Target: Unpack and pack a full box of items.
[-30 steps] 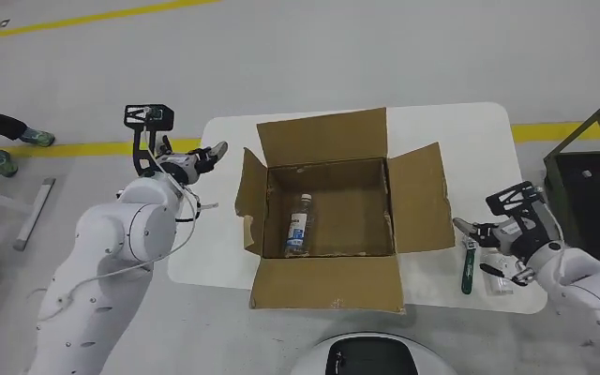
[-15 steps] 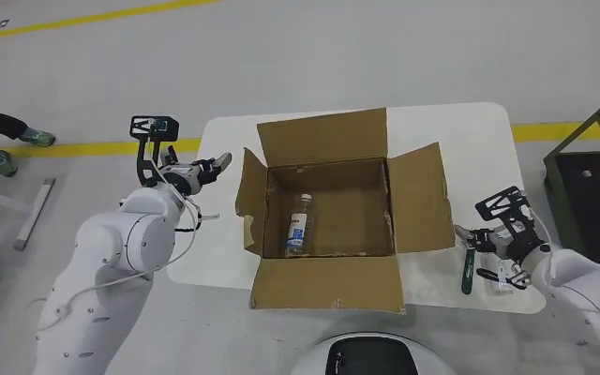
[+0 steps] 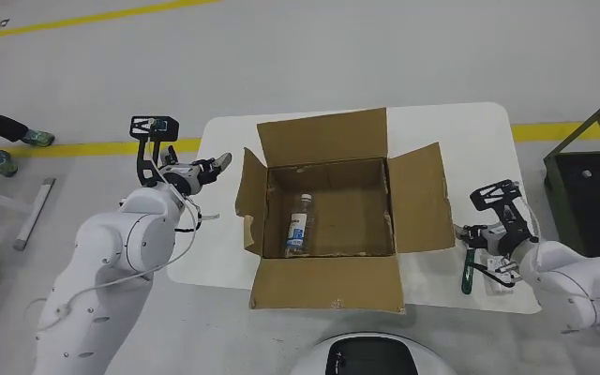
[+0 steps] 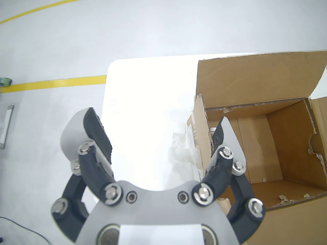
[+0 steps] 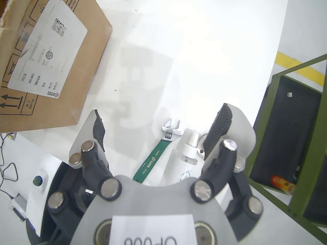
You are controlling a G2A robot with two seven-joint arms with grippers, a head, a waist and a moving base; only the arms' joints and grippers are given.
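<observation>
- Right claw (image 5: 161, 119) released, empty, over wrench (image 5: 153, 158) and white bottle (image 5: 187, 154) lying side by side at table's (image 3: 469, 131) near right corner.
- Box (image 3: 323, 138) mid-table, flaps open; one bottle (image 3: 298, 225) lies inside, left part.
- Left claw (image 4: 155, 123) released, empty, above table just left of box.
- Step: probably packing's start; could be unpacking, one bottle to go. Next: right claw goes down to wrench and white bottle.

Box (image 5: 98, 29) side: white label (image 5: 48, 47) w/ QR code, up-arrows (image 5: 11, 104); wrench (image 5: 153, 158) handle printed.
</observation>
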